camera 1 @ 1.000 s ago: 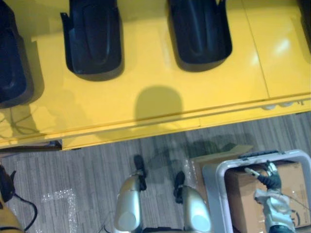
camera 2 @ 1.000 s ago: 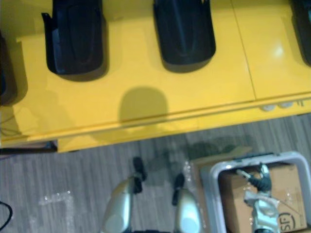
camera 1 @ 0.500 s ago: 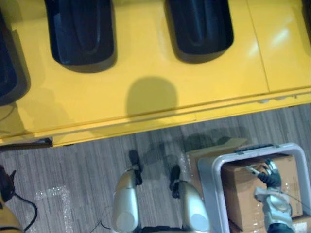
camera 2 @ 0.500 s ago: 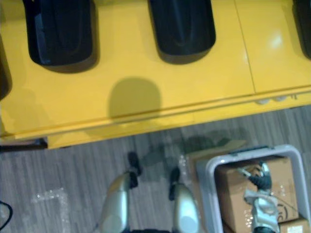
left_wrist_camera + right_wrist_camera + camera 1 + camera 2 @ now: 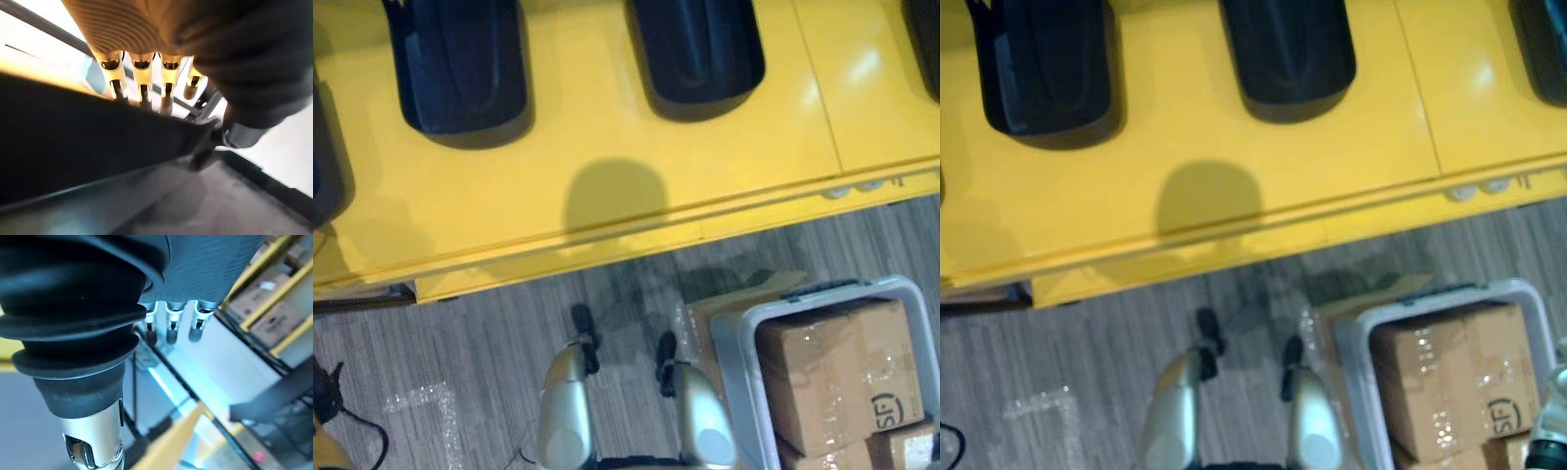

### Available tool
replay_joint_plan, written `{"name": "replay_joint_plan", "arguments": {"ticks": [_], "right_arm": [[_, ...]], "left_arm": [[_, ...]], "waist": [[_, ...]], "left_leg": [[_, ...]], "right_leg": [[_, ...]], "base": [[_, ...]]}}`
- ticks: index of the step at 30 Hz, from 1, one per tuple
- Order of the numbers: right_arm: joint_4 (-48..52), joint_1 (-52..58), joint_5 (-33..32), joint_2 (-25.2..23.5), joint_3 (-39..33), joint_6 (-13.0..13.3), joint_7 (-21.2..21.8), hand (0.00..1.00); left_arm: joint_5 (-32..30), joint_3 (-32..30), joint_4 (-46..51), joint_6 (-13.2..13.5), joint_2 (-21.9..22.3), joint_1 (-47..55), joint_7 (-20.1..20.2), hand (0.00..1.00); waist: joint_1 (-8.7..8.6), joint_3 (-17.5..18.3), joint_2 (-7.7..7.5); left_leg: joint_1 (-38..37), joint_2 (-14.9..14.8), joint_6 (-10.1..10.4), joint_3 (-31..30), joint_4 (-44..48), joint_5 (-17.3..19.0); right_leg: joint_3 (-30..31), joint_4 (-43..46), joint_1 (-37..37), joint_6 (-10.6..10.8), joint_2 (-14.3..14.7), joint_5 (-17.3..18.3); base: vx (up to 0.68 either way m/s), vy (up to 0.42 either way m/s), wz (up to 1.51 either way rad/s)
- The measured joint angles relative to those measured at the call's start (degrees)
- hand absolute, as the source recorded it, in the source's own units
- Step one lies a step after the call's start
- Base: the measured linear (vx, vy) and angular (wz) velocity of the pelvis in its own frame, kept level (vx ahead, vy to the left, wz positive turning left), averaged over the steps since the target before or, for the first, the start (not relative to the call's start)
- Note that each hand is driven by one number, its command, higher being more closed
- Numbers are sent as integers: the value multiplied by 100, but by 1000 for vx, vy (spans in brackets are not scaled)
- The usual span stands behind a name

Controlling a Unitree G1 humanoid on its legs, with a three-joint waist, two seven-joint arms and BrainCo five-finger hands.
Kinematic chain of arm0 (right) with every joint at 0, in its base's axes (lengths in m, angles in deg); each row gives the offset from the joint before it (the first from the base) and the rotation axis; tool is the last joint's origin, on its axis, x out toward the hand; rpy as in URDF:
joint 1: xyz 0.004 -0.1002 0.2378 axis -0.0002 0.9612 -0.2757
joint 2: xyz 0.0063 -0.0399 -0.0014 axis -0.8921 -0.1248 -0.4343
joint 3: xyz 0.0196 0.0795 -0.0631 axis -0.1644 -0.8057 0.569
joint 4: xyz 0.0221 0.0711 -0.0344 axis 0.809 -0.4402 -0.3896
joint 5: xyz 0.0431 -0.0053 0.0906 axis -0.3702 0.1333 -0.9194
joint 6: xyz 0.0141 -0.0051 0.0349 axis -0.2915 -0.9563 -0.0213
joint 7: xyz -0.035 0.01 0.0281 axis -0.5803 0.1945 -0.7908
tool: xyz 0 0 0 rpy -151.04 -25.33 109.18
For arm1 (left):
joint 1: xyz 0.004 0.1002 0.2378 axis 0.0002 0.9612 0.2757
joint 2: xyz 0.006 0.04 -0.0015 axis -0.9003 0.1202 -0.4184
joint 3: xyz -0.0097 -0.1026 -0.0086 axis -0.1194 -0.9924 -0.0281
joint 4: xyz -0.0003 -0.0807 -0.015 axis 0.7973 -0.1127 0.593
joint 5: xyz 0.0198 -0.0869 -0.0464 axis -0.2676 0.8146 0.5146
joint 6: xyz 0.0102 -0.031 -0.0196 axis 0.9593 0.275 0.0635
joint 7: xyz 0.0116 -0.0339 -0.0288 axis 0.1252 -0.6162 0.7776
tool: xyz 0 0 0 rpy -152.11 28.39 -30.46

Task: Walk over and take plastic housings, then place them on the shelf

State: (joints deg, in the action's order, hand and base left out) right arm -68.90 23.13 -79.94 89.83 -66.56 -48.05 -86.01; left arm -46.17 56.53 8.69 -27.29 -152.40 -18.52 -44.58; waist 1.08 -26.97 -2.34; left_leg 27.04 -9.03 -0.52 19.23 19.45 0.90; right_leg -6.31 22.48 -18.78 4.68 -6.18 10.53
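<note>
While the right hand (image 5: 169, 328) has risen from the grey bin (image 5: 1351, 382) of cardboard boxes (image 5: 1449, 382), every plastic housing lies ahead of us, beyond the near edge of the yellow surface (image 5: 607, 196). Two are closest. The left housing (image 5: 460, 64) is ahead on our left-arm side, and the middle housing (image 5: 695, 49) is ahead and slightly right of our centre. We judge the right hand better placed for the middle piece and the left hand (image 5: 142, 73) for the other.

Each housing lies flat with its long axis running straight away from us, rounded end toward the near edge (a reach would meet that end first).

The left eye view catches the edge of a far-left housing (image 5: 325, 166), and the right eye view shows more of a far-right housing (image 5: 1542, 49).

The wrist views add the fingers. The right hand's are loosely extended and hold nothing. The left hand's run straight in a row, tips lost against a dark shape (image 5: 73, 137) we cannot identify, with nothing visibly gripped.
</note>
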Motion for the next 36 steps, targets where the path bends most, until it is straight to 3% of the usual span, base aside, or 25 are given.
{"name": "replay_joint_plan", "arguments": {"ticks": [4,6,8,11,12,16,18,23,25,27,28,32,36], "right_arm": [[-20,2,-35,-3,111,77,187,0],[-51,12,-29,-17,322,152,218,0],[-79,-4,11,-103,609,231,220,0],[-323,-25,142,-301,826,375,213,0],[-360,-31,157,-352,894,378,212,0],[-527,45,185,-616,1279,492,288,0],[-534,140,172,-873,1578,548,595,0],[-597,383,84,-1621,2060,551,1274,0],[-747,529,79,-1824,2101,523,1530,0],[-800,659,80,-2032,2134,496,1806,0],[-800,682,80,-2086,2142,472,1853,0],[-801,910,83,-2366,2365,159,1993,0],[-860,983,78,-2465,2386,-150,2212,0]], "left_arm": [[11,-17,17,68,-7,50,-562,0],[8,-17,19,225,-16,59,-1090,0],[5,10,67,524,-199,59,-1833,0],[-8,29,227,908,-438,54,-2618,0],[-16,45,260,978,-467,53,-2721,0],[70,293,528,1662,-468,52,-3343,0],[173,528,913,2001,-468,122,-3561,0],[484,500,1894,2534,-387,1157,-3659,0],[741,330,2200,2734,-80,1585,-3526,0],[1188,-90,2573,2968,521,2316,-3149,0],[1383,-222,2720,3035,711,2521,-3013,100],[2293,-715,3707,3464,2112,3853,-2041,100],[2725,-728,4467,3703,3132,4835,-1226,100]], "waist": [[-73,2,5],[-111,3,6],[-163,6,11],[-183,26,52],[-194,36,71],[-195,242,305],[-182,420,408],[-161,746,426],[-103,921,430],[4,1088,431],[9,1116,429],[261,1304,415],[498,1352,417]], "left_leg": [[-149,110,-3,7,-194,-84],[-284,179,-8,-4,-321,-140],[-386,292,-4,-65,-506,-247],[-541,433,-21,-172,-791,-425],[-598,461,-28,-200,-846,-448],[-949,644,-14,-384,-1294,-640],[-1229,795,45,-467,-1851,-861],[-1573,938,19,-692,-2115,-1001],[-1670,973,20,-822,-2144,-1001],[-1807,995,31,-988,-2208,-1006],[-1823,1003,33,-1048,-2208,-1007],[-1924,1039,97,-1368,-2296,-1052],[-1947,1081,114,-1518,-2298,-1051]], "right_leg": [[-2,-10,67,2,-62,1],[-3,-20,147,2,-94,3],[-18,-42,193,2,-125,5],[-90,-49,265,3,-177,9],[-109,-63,318,3,-187,10],[-245,-229,614,44,-296,84],[-335,-220,722,71,-409,158],[-619,-242,1103,152,-484,240],[-770,-323,1312,149,-507,263],[-944,-468,1595,149,-498,263],[-991,-509,1647,148,-491,263],[-1360,-790,1989,146,-454,263],[-1477,-856,2119,147,-448,259]], "base": [[9,1,1],[18,2,3],[15,6,9],[11,-7,11],[16,-8,16],[-18,25,21],[34,48,29],[87,-7,26],[120,-25,33],[115,-26,29],[73,-32,41],[31,-27,36],[0,-9,24]]}}
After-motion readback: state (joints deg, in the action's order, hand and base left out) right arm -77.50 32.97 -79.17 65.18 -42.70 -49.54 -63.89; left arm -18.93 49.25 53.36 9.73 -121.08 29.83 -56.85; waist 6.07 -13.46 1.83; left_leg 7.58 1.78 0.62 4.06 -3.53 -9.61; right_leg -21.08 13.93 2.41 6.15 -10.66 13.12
